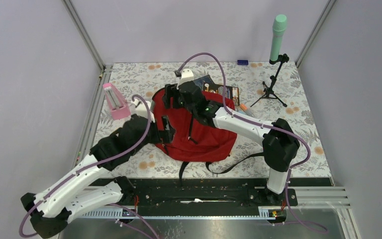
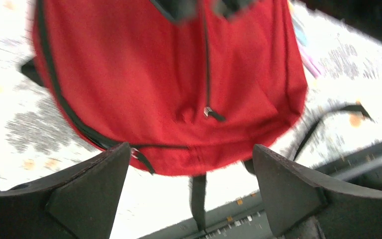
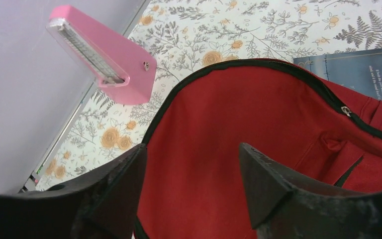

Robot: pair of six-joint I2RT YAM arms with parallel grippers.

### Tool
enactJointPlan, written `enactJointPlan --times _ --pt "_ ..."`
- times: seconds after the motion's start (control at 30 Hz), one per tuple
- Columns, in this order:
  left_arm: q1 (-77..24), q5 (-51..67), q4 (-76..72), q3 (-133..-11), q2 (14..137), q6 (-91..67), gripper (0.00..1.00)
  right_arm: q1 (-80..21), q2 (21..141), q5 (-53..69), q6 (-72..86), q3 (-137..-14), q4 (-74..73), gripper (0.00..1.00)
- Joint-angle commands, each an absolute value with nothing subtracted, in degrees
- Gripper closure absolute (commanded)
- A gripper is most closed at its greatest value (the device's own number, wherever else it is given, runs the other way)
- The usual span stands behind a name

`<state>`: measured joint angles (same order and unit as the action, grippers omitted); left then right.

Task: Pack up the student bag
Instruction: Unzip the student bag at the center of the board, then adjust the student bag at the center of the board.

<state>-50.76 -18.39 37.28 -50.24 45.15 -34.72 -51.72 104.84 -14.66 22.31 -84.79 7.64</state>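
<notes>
**Red backpack lying mid-table, both grippers spread above it**

A large red fabric backpack with black zippers lies flat in the middle of a table covered by a floral-patterned cloth. Its black straps trail toward the near edge, where the arm bases stand. The fabric looks soft and a little rumpled.

The left gripper reaches over the bag's left side. The right gripper hangs over its far end. A small pink case stands upright just left of the bag. A dark blue printed booklet pokes out from behind the bag's far right edge. A mint-green cylinder on a black tripod stands well apart at the far right.

Only the overhead view shows the tripod and the whole layout.

The left wrist view is blurred. It shows the backpack from its front, with a black zipper running down the middle to a small metal pull and a strap hanging past the near edge. The left gripper has its fingers spread wide, with nothing between them.

The right wrist view alone shows the bag's curved, black-zippered top rim up close on the backpack. It also shows the pink case, which has a clear strip on one face, and a corner of the booklet. The right gripper has its fingers apart above the red fabric and pinches nothing.
</notes>
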Motion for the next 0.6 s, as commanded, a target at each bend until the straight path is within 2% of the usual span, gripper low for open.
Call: enactJointPlan --times 0.0,0.17,0.27,0.3,0.43,0.5,0.57 --pt "-39.42 -17.70 38.87 -55.09 46.36 -23.51 0.01 -50.98 102.73 -11.77 20.78 -84.15 11.04 0.23" --pt "-21.40 -7.72 35.04 -56.82 49.28 -19.35 0.01 -50.98 99.84 -10.49 20.54 -78.25 13.34 0.18" --pt "-17.45 -5.40 33.76 -58.66 54.70 -19.01 0.02 -50.98 97.69 -9.34 20.96 -74.85 13.54 0.18" --pt "-16.65 -5.17 33.80 -59.16 56.79 -19.14 0.06 -50.98 96.62 -9.32 21.41 -73.45 13.77 0.18" --pt "-15.83 -4.48 33.64 -60.90 64.32 -17.46 0.32 -50.98 91.36 -10.58 22.95 -65.53 16.16 0.20" --pt "-15.81 -4.99 33.78 -62.13 67.11 -16.47 0.39 -50.98 88.52 -11.61 23.30 -61.04 17.11 0.20" --pt "-15.82 -6.34 33.84 -63.15 69.32 -15.62 0.41 -50.98 85.73 -12.46 23.69 -57.98 17.28 0.20"
